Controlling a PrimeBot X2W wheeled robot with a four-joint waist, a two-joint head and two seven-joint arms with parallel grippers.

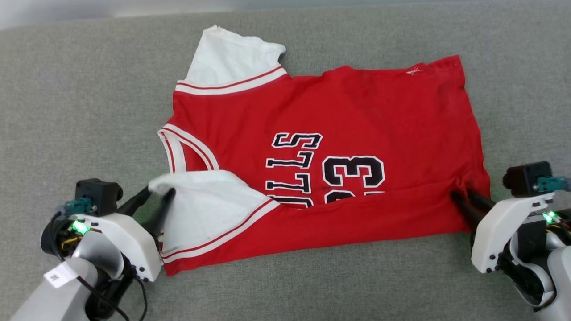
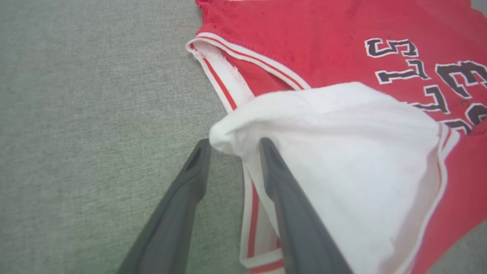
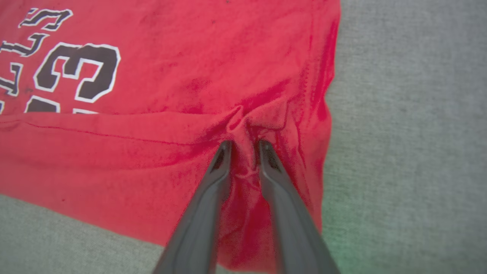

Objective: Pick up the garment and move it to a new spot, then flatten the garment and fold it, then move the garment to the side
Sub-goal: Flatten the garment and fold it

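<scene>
The garment (image 1: pixel 357 111) lay print-up on the grey worktop (image 1: pixel 67 89), near edge turned over, evidently mid-fold: the jaws of the right gripper (image 1: pixel 459 192) nipped a pucker of red hem (image 3: pixel 266 114), while those of the left gripper (image 1: pixel 159 191) stood parted about the white sleeve (image 1: pixel 209 209) corner.

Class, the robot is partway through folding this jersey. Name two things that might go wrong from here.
The left gripper straddles only the tip of the white sleeve, jaws apart: the sleeve may slip free. The right gripper pinches a bunched ridge of the garment near its hem corner: pulling could drag wrinkles into the fold.
</scene>
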